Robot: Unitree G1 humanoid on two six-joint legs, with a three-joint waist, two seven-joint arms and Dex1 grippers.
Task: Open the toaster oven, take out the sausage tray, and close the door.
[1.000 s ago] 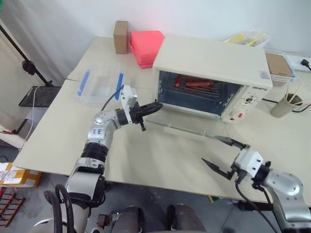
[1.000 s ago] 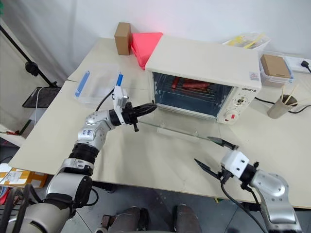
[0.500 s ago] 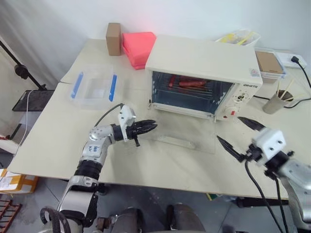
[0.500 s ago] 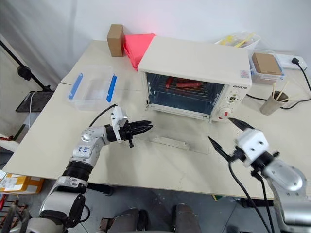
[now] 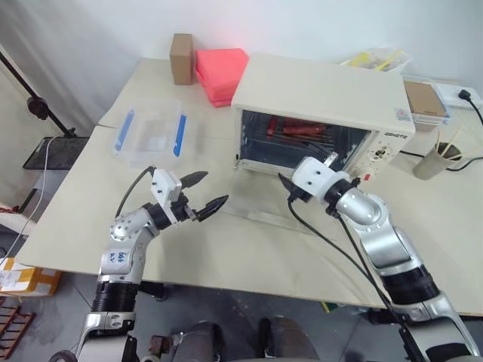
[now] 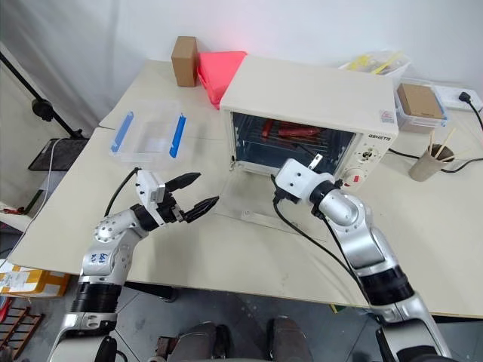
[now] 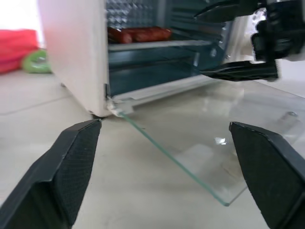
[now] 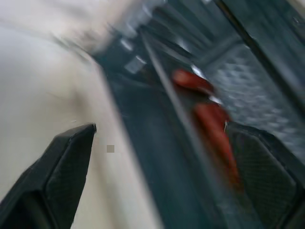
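the toaster oven [image 5: 324, 113] sits in the upper middle of the left eye view, and its mouth is open. the door [image 5: 264, 207] is folded down flat on the table [image 5: 226, 256], a clear glass sheet lying just below the oven's mouth. the sausage tray [image 5: 302, 130] is inside, on the upper shelf. its long side runs across the mouth, from the left of the picture to the right.

the right gripper [image 5: 308, 167] is in the middle of the frame, right at the oven's mouth, with its two black fingers spread wide and nothing between them. the tray lies just past it and a little higher in the picture. the left gripper [image 5: 202, 192] is at the middle left, off the door's left corner, also spread wide and empty. it is well apart from the tray, so the right arm is the nearer one. my guess is that the right gripper should go in and take the tray's front edge.

the right wrist view looks straight into the oven and shows the red sausages [image 8: 212, 126] between its fingers [image 8: 62, 167], but it is too blurry to tell how close the tray's edge is. the left wrist view looks from low at the side. it shows the door's thin glass edge [image 7: 186, 167] and the right gripper [image 7: 233, 40] held above the glass, in front of the shelf.
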